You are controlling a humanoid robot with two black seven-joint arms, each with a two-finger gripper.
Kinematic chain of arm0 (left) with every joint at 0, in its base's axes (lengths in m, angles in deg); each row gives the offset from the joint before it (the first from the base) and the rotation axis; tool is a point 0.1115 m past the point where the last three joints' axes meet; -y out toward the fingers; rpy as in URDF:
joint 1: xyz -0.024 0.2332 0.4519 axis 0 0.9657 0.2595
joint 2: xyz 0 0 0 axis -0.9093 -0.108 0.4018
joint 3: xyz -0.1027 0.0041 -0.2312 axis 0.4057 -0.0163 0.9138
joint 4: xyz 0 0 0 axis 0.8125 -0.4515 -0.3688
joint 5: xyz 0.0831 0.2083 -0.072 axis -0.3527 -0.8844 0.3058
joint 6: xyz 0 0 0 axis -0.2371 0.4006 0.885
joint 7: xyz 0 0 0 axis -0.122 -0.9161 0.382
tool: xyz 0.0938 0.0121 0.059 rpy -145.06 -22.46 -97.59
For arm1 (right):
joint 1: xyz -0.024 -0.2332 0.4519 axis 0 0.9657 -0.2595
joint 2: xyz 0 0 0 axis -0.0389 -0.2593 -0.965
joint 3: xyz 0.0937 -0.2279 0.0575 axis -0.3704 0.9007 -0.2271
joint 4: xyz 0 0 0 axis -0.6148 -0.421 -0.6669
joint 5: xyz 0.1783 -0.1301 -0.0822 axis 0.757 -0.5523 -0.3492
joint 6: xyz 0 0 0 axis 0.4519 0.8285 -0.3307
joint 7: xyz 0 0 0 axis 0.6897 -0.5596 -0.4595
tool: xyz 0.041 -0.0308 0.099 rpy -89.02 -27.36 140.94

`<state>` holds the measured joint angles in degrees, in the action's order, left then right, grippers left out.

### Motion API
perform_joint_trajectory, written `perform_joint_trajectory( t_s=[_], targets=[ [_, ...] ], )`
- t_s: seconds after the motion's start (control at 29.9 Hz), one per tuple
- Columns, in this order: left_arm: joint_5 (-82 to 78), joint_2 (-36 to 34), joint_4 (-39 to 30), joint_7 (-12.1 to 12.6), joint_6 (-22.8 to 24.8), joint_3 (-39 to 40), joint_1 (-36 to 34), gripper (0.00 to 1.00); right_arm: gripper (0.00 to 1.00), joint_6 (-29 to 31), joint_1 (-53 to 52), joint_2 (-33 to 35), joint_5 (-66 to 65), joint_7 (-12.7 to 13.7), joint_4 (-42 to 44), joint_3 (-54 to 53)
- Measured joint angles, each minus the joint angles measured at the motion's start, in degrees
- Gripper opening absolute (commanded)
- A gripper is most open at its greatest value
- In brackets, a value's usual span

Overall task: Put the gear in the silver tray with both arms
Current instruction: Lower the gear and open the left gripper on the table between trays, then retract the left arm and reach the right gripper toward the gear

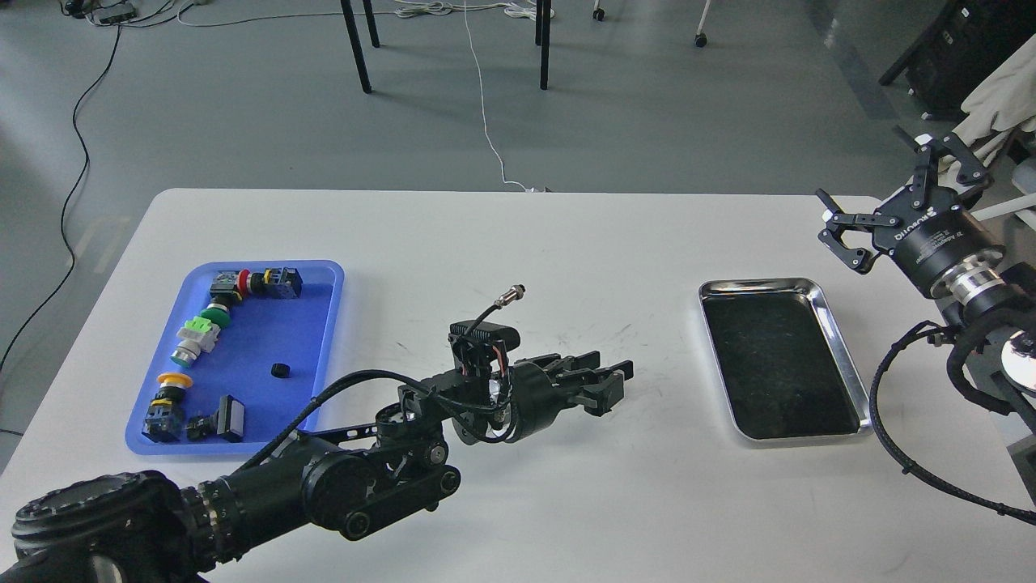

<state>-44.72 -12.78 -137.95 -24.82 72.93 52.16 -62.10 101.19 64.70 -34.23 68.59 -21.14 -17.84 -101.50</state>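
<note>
The silver tray [847, 356] lies at the table's right side, and its dark bottom is bare. My left gripper [613, 384] hovers low over the table's middle and points right toward the tray, about a hand's width short of it. Its fingers are apart, and I cannot see whether anything is between them. My right gripper [884, 197] is open and empty, raised above the table's far right corner, behind the tray. A small black gear-like part [279, 370] lies in the blue tray [324, 279] at the left.
The blue tray also holds several push-button switches [198, 334] with red, green and yellow caps. My left arm [340, 478] stretches across the front left of the table. A black cable [906, 453] hangs from my right arm past the tray's right side.
</note>
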Motion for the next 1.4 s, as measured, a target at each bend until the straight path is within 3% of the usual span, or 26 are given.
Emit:
perform_joint_trajectory(
  t_s=[0.27, 0.54, 0.8, 1.1, 1.4],
  targets=[
    [10.1, -0.25, -2.55, 0.4, 0.25, 13.09, -2.63, 0.98, 0.99, 0.24, -8.19, 3.11, -0.29, 0.0, -0.2, 7.86],
    [31.74, -14.83, -6.91, 1.24, 0.33, 22.97, -3.13, 0.98, 0.99, -0.01, -25.86, 6.95, -5.64, 0.48, -1.17, 27.29],
    [51.33, -25.36, -6.72, 2.26, 1.73, 26.15, -2.55, 0.98, 0.99, -1.16, -46.22, 7.8, -23.33, 1.96, -7.95, 54.01],
    [56.18, -27.49, -6.39, 1.95, 2.5, 26.08, -0.33, 0.98, 0.99, -1.21, -60.2, -4.66, -35.59, 2.22, -9.69, 79.73],
    [56.02, -27.56, -6.39, 1.61, 2.03, 25.71, -0.19, 0.98, 0.99, 0.11, -68.23, -19.64, -37.14, 4.19, -6.65, 94.64]
  ],
)
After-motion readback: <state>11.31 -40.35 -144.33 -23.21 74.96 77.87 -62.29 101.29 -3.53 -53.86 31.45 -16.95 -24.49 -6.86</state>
